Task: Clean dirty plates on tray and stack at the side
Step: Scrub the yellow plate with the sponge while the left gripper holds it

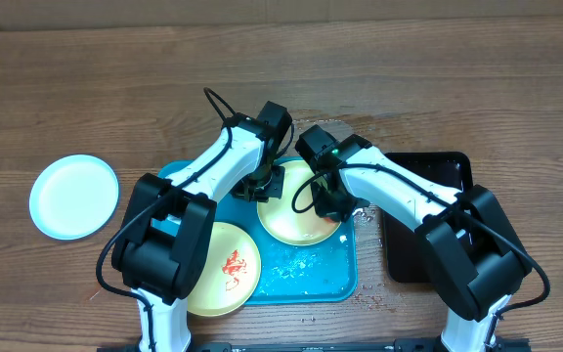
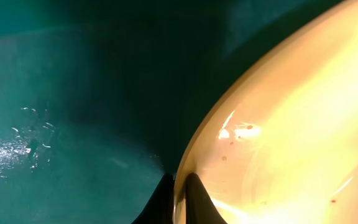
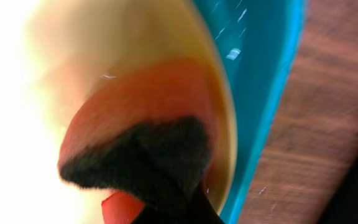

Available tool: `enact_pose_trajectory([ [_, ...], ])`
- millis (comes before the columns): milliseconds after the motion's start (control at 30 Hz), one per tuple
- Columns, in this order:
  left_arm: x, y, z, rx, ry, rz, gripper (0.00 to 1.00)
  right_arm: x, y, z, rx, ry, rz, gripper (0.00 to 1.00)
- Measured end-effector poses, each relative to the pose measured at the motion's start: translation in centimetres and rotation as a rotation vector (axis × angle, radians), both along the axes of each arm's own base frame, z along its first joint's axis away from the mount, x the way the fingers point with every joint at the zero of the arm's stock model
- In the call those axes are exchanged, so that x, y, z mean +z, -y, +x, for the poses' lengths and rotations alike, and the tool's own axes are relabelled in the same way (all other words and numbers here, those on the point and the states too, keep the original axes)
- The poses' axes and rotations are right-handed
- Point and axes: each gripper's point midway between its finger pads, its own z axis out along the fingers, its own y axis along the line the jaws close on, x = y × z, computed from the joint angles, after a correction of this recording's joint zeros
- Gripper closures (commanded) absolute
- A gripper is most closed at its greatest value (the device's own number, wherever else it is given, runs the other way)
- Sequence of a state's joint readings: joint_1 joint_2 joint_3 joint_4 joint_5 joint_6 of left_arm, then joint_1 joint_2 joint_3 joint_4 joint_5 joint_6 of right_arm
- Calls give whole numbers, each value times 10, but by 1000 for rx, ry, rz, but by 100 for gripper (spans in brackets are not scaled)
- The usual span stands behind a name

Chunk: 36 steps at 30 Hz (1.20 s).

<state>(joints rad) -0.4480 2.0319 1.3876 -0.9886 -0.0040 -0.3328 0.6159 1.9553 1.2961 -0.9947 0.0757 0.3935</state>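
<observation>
Left pincer clamps the rim of the far yellow plate, so the right pincer, seemingly gripping an orange scouring sponge, should scrub flat and lightly.

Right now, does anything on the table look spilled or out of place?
Yes. The front yellow plate carries a red sauce smear and overhangs the front rim of the tray, and water is splashed across the tray floor.
</observation>
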Motion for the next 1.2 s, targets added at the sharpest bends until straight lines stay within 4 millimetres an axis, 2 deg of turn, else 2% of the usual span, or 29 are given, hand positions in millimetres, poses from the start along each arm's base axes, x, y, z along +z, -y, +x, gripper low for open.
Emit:
enact_pose_trajectory([
  [133, 0, 1, 0, -6, 1, 0, 96, 0, -14, -15, 42, -92, 102, 96],
  [233, 0, 1, 0, -7, 1, 0, 96, 1, -33, -18, 44, -122, 214, 96],
  [433, 0, 1, 0, -7, 0, 1, 96, 11, -83, -2, -62, -99, 466, 96],
  [533, 0, 1, -1, -7, 0, 1, 96, 14, -92, 10, -163, -72, 506, 96],
  [767, 0, 1, -1, -6, -2, 2, 96, 6, -73, 22, -363, -18, 400, 96],
  [1200, 0, 1, -1, -7, -2, 2, 96, 2, -57, 29, -166, 64, 311, 96],
])
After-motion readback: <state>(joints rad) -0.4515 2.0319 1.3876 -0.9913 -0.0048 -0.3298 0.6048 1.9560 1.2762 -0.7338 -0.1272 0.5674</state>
